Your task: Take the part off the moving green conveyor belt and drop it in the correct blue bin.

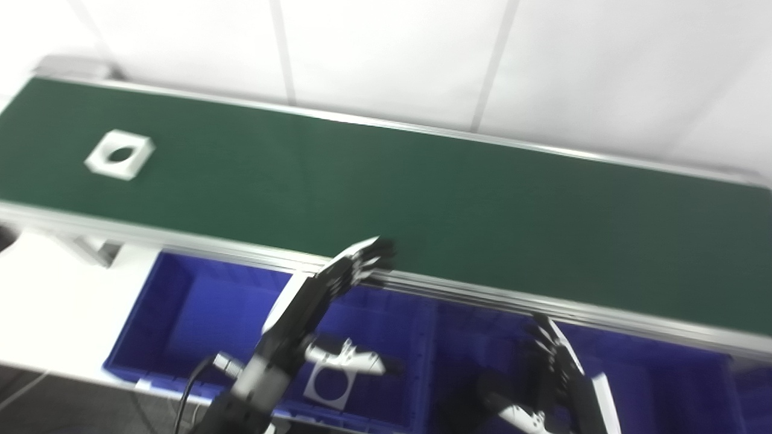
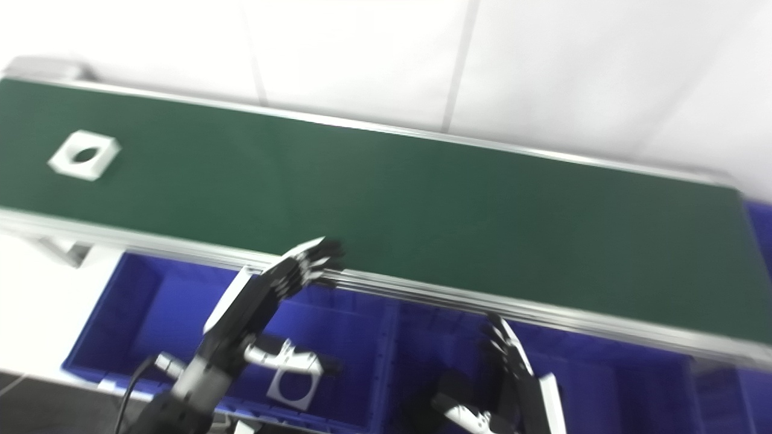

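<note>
A white square part with a round hole (image 1: 119,155) lies on the green conveyor belt (image 1: 422,193) at its far left; it also shows in the right eye view (image 2: 84,155). My left hand (image 1: 329,295) is open and empty, raised over the left blue bin (image 1: 181,301), fingertips at the belt's near rail. My right hand (image 1: 558,374) is open and empty, low over the middle blue bin (image 1: 482,337). Another white square part with a hole (image 1: 329,386) lies in the left bin under my left hand.
The belt's metal near rail (image 1: 543,307) runs across above the bins. A third blue bin (image 1: 681,386) sits to the right. A white wall stands behind the belt. A white table top shows at the left.
</note>
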### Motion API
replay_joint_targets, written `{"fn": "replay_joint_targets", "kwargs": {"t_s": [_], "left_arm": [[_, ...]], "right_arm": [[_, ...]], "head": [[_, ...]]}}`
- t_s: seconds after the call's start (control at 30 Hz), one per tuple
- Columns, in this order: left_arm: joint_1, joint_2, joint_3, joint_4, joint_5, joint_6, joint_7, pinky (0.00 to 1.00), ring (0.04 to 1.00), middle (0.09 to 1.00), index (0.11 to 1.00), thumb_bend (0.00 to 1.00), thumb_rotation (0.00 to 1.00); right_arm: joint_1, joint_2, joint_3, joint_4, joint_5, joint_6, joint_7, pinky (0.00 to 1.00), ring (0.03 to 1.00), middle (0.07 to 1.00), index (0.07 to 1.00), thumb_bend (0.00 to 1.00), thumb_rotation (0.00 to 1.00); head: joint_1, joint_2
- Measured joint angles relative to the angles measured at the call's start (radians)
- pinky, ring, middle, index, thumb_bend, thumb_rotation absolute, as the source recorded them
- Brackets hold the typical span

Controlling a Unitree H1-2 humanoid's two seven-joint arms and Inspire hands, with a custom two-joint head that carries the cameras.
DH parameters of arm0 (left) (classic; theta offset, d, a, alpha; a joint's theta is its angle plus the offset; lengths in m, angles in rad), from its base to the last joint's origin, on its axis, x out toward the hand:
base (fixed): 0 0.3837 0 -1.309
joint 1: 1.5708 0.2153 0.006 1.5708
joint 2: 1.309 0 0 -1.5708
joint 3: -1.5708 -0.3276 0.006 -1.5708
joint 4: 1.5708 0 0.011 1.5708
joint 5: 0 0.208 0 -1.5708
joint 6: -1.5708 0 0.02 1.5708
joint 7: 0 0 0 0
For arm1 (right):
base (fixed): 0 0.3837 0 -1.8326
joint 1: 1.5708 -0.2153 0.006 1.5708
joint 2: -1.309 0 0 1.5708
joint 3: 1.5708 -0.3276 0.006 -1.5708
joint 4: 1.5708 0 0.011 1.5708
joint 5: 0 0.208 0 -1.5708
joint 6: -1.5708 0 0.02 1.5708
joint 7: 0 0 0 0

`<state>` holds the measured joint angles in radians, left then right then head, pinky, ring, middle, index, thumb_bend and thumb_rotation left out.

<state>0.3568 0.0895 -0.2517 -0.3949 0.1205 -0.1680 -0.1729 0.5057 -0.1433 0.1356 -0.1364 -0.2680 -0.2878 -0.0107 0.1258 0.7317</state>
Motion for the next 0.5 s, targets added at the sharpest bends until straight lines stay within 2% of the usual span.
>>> {"fn": "replay_joint_targets", "kwargs": {"t_s": [0.13, 0.2, 0.33, 0.47, 0.5], "left_arm": [[-0.061, 0.024, 0.037, -0.056, -0.012, 0.021, -0.004, 0.71, 0.799, 0.841, 0.844, 0.85, 0.14], [-0.087, 0.041, 0.066, -0.065, -0.006, 0.036, -0.003, 0.72, 0.812, 0.853, 0.846, 0.85, 0.1], [-0.108, 0.071, 0.102, -0.065, -0.025, 0.047, -0.007, 0.74, 0.854, 0.895, 0.868, 0.81, 0.1], [-0.148, 0.116, 0.132, -0.063, 0.01, 0.059, -0.022, 0.78, 0.866, 0.903, 0.883, 0.8, 0.18], [-0.161, 0.127, 0.144, -0.059, 0.026, 0.059, -0.022, 0.82, 0.884, 0.905, 0.892, 0.81, 0.19]], "right_arm": [[-0.004, -0.002, 0.0, 0.017, 0.004, -0.023, 0.0, 0.74, 0.794, 0.849, 0.91, 0.79, 0.36], [-0.006, -0.003, 0.0, 0.032, 0.001, -0.041, 0.0, 0.74, 0.792, 0.845, 0.907, 0.8, 0.37], [-0.006, -0.004, -0.001, 0.04, -0.004, -0.047, -0.001, 0.74, 0.795, 0.847, 0.904, 0.8, 0.38], [-0.011, -0.003, -0.001, 0.053, -0.005, -0.055, -0.002, 0.74, 0.793, 0.845, 0.904, 0.81, 0.38], [-0.013, -0.003, -0.001, 0.063, -0.006, -0.057, -0.003, 0.73, 0.787, 0.842, 0.901, 0.81, 0.38]], "head": [[-0.018, -0.008], [-0.023, -0.014], [-0.029, -0.023], [-0.043, -0.028], [-0.051, -0.031]]}}
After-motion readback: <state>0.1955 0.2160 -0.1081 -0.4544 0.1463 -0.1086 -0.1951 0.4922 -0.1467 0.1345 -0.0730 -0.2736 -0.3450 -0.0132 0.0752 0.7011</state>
